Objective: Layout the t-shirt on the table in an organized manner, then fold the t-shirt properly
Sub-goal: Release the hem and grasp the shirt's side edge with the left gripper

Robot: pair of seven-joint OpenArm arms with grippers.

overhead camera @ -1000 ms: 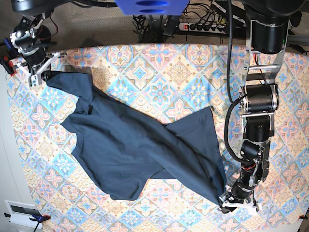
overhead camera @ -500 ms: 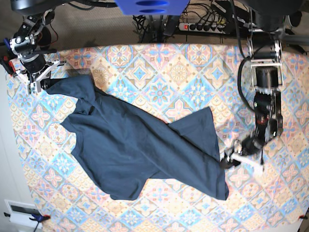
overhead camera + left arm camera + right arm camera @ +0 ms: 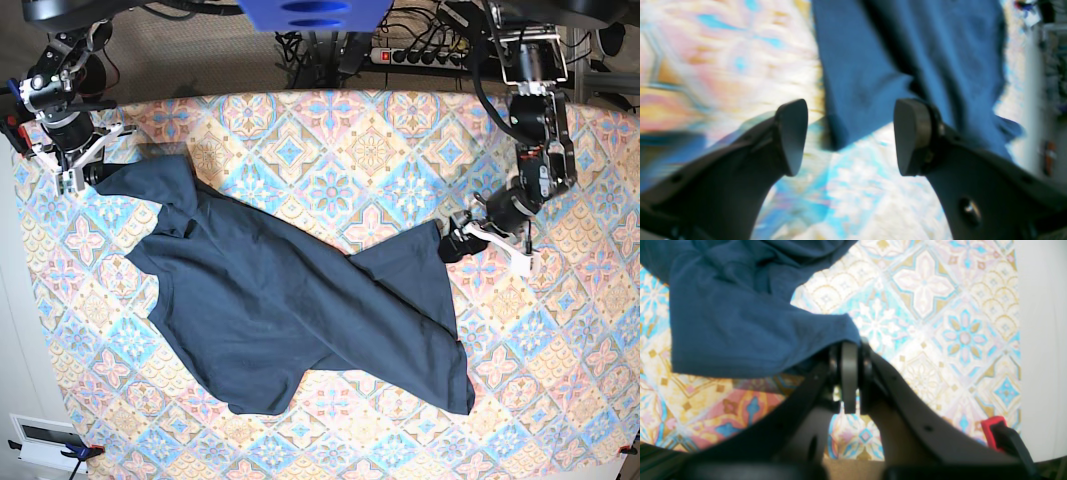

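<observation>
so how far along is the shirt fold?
Early layout. Right gripper is shut on a corner of the t-shirt. Left gripper is open beside another corner, holding nothing. The shirt lies twisted and creased on the table; flattening and every fold are left.

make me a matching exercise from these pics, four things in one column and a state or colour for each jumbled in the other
Things:
1. left gripper
2. right gripper
3. t-shirt
4. table

States or colours:
A. pastel diamond tiles with flowers
B. shut on a corner of cloth
C. dark navy, lying rumpled
D. open, holding nothing, beside a shirt corner

Pairs: 1-D, 2-B, 3-C, 4-A
</observation>
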